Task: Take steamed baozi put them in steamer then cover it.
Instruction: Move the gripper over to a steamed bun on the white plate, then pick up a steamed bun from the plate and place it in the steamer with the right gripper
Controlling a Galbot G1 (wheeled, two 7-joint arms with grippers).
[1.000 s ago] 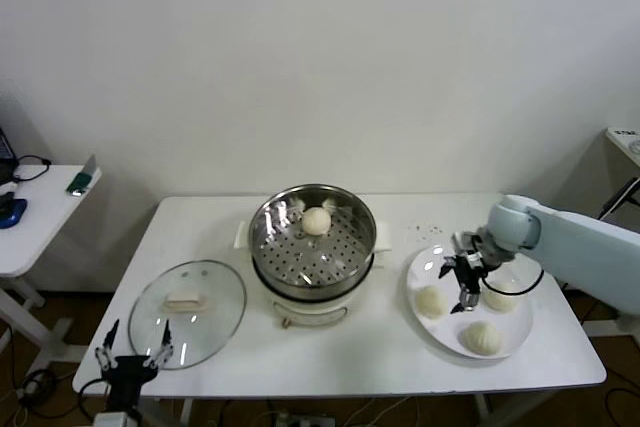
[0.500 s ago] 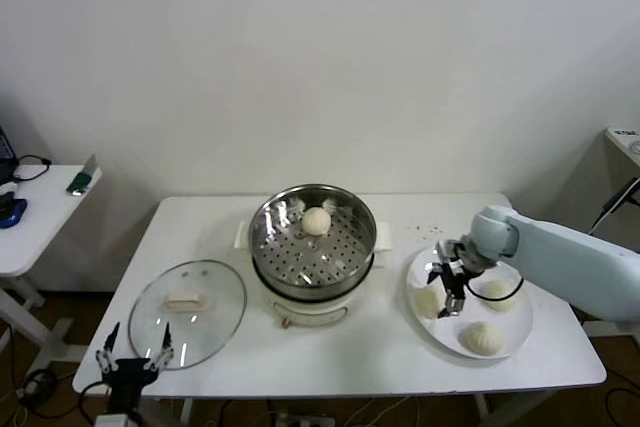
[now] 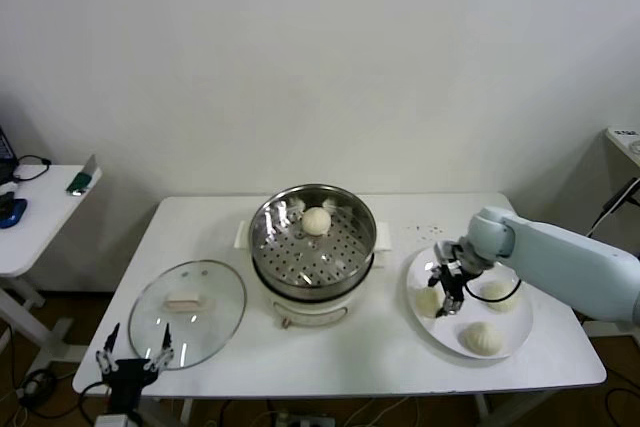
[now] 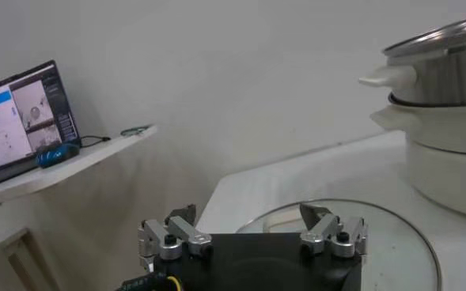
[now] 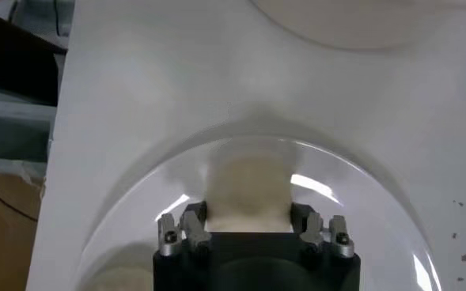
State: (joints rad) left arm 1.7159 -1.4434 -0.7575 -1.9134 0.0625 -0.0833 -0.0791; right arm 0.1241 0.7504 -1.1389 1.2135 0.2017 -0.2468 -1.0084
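One steamed baozi lies on the perforated tray of the steel steamer at the table's middle. Three more baozi lie on a white plate to its right: a left one, a far right one and a front one. My right gripper is down over the left one, open. In the right wrist view the bun sits between my right gripper's fingers. The glass cover lies flat on the table left of the steamer. My left gripper hangs open and empty at the front left edge.
A small side table with a laptop and cables stands at the far left. The left wrist view shows my left gripper just before the cover, with the steamer beyond it. A wall runs behind the table.
My right gripper has moved slightly left, from beside the left baozi to over it, and dropped slightly. The left arm has not moved.
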